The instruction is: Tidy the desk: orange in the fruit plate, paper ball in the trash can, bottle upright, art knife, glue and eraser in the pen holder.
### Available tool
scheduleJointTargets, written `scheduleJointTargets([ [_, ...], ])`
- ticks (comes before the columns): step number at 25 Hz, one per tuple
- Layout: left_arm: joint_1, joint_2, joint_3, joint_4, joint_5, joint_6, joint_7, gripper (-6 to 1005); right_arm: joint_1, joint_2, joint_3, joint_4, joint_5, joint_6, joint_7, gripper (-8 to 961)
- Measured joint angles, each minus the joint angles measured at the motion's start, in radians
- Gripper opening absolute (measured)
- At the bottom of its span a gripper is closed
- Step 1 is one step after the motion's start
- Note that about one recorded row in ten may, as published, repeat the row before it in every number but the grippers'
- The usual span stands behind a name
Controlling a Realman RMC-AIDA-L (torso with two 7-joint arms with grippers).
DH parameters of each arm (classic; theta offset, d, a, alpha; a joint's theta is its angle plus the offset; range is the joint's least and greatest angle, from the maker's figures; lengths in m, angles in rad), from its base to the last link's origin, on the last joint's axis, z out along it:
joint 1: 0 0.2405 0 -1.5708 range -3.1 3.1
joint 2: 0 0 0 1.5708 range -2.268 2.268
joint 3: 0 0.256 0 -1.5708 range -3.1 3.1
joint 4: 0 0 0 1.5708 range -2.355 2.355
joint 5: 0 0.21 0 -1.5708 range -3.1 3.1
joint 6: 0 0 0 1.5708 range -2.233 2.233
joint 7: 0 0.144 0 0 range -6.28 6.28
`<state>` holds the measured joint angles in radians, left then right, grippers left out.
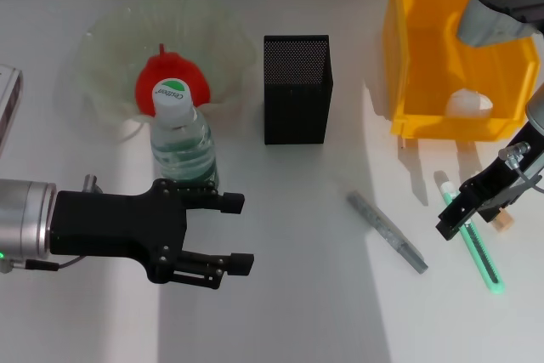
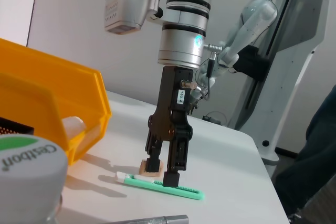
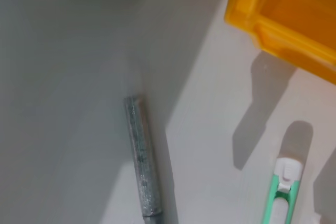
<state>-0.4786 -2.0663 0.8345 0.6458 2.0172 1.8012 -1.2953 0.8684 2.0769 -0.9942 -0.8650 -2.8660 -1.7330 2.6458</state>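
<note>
Green and white, the art knife (image 1: pixel 470 231) lies flat on the white desk (image 1: pixel 306 295) at the robot's right, in front of the yellow bin (image 1: pixel 450 48). The right gripper (image 1: pixel 463 210) stands over it with its fingers (image 2: pixel 173 169) parted, one tip down at the knife's body and the other just beyond it; nothing is clamped. A small tan eraser (image 2: pixel 150 168) sits on the desk right beside the knife, close to the fingers. A grey glue stick (image 1: pixel 387 231) lies flat between the knife and the middle of the desk, apart from both. The black mesh pen holder (image 1: pixel 296 88) stands upright behind it. A white paper ball (image 1: pixel 469 104) rests inside the yellow bin. At the left, the water bottle (image 1: pixel 181 138) stands upright in front of the clear fruit plate (image 1: pixel 161 57), which holds the orange (image 1: pixel 170 78). The left gripper (image 1: pixel 234 231) hovers beside the bottle, open and empty.
</note>
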Motion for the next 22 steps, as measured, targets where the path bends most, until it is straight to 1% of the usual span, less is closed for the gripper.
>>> scheduleJointTargets([
  [4,0.000,0.000,0.000,0.000,0.000,-0.013,0.000,835,0.005,0.000,-0.016,0.004,0.000,0.007,0.007,764],
  [16,0.000,0.000,0.000,0.000,0.000,-0.018,0.010,835,0.028,0.000,-0.019,0.006,-0.002,0.009,0.017,763],
  [22,0.001,0.000,0.000,0.000,0.000,-0.018,0.010,835,0.044,0.000,-0.020,0.004,-0.029,0.010,0.021,763],
])
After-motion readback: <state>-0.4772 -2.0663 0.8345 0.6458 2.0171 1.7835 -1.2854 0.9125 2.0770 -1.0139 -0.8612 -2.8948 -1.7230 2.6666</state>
